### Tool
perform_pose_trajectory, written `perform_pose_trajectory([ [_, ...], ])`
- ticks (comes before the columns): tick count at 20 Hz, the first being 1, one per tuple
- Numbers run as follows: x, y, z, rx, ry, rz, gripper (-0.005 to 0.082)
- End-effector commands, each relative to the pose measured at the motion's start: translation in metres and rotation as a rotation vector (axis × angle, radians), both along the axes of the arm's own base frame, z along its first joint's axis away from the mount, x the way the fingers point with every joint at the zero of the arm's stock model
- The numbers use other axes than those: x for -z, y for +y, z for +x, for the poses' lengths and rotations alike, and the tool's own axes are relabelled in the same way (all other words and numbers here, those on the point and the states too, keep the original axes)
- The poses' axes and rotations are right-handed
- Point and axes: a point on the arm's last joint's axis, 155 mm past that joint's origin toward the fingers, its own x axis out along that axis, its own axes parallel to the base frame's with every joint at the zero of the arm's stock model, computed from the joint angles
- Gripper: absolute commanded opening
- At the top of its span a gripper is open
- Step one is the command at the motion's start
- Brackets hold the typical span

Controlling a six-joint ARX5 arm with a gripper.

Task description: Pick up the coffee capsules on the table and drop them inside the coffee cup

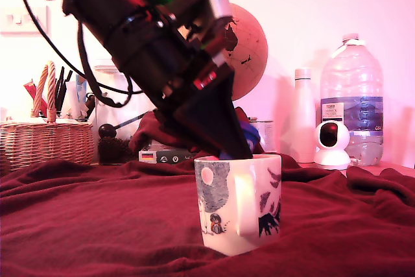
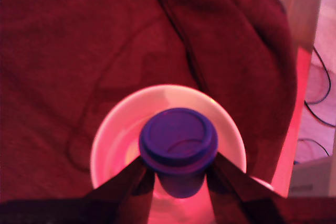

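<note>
Gripper (image 2: 177, 174) clamps the capsule (image 2: 178, 142) over the mug (image 2: 113, 129) — exterior view barely shows it.

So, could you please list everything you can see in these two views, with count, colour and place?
Capsule: one, dark blue, held directly above the mug's opening.
Mug: one, white with printed figures, on the cloth in the foreground.
Cloth: one, dark red, rumpled, covering the table.
Basket: one, wicker, exterior view's left.
Globe: one, pinkish, behind the arm.
Slim bottle: one, white, exterior view's right.
Water bottle: one, clear, large, far right.
Small camera: one, white, before the water bottle.
Gripper: one, black, shut on the capsule over the mug.
</note>
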Motion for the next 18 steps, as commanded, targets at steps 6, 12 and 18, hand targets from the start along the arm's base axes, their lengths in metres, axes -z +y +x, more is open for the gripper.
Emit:
perform_pose_trajectory([
  [6,0.0070,-0.0038,-0.0058,0.025,0.006,0.013,0.0155],
  [12,0.0075,-0.0033,-0.0063,0.025,0.009,0.016,0.0156],
  [18,0.0088,-0.0013,-0.0042,0.000,0.013,0.026,0.0644],
])
